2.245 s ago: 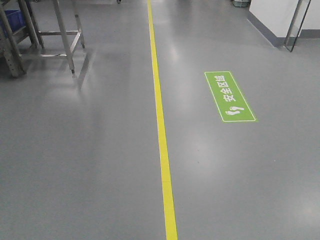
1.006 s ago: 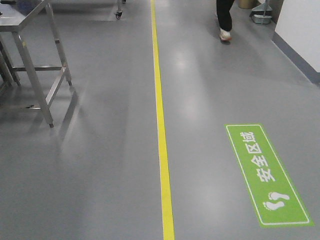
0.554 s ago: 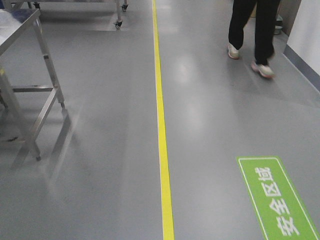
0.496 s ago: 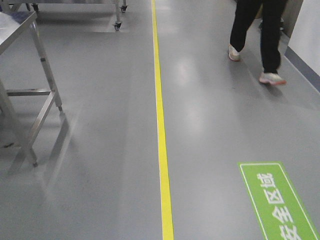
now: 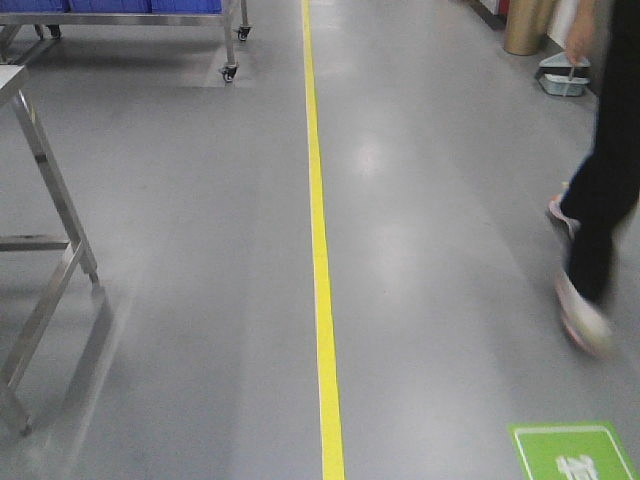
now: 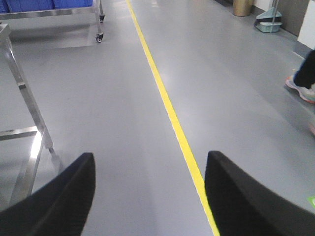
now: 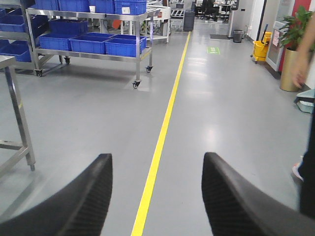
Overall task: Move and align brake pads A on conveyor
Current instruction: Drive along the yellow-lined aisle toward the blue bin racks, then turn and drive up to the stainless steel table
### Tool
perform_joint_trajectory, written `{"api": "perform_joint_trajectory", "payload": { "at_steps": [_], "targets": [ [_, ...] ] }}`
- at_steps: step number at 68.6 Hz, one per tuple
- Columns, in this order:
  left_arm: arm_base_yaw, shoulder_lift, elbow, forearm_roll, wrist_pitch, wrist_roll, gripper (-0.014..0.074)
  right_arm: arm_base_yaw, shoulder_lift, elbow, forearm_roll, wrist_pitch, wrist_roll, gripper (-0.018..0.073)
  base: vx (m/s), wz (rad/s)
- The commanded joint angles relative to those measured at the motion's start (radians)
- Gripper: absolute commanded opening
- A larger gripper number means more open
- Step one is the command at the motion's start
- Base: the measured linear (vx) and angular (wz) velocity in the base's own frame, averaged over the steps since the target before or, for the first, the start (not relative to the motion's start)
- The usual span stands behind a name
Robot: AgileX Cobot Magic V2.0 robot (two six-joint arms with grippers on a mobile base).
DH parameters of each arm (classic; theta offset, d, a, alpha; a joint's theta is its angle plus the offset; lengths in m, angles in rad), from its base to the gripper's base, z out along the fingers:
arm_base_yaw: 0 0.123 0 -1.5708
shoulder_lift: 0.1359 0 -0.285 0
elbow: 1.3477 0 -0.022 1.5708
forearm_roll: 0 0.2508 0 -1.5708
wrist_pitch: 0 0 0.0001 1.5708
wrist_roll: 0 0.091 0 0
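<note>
The brake pads A and the conveyor are out of view in every camera. My left gripper (image 6: 149, 162) is open above the grey floor, its black fingers wide apart with nothing between them. Likewise open and holding nothing, my right gripper (image 7: 156, 162) hangs over the yellow floor line (image 7: 157, 142). Neither gripper shows in the front-facing view.
A yellow line (image 5: 320, 250) runs down the grey floor. A steel table's legs (image 5: 45, 290) stand at left. A walking person (image 5: 600, 200) passes at right. A wheeled rack with blue bins (image 7: 93, 42) stands far left. A green floor sign (image 5: 572, 452) lies at bottom right.
The view has advanced along the yellow line. The green sign has slid down to the bottom edge, the steel table has moved left, and the person has walked nearer on the right.
</note>
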Motion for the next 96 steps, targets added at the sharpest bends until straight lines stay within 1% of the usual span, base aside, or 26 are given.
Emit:
{"api": "perform_joint_trajectory", "payload": {
  "at_steps": [1,61,96],
  "targets": [
    [-0.003,0.01,-0.025,-0.007,-0.063,-0.002,0.045,-0.005,0.014,-0.027,-0.001,-0.074,-0.005,0.04,0.71,0.06],
    [-0.003,0.01,-0.025,-0.007,-0.063,-0.002,0.045,-0.005,0.014,-0.027,-0.001,-0.074,-0.005,0.04,0.67,0.02],
    [-0.003,0.01,-0.025,-0.007,-0.063,-0.002,0.045,-0.005,0.014,-0.027,-0.001,-0.074,-0.005,0.04,0.59,0.1]
  ]
}}
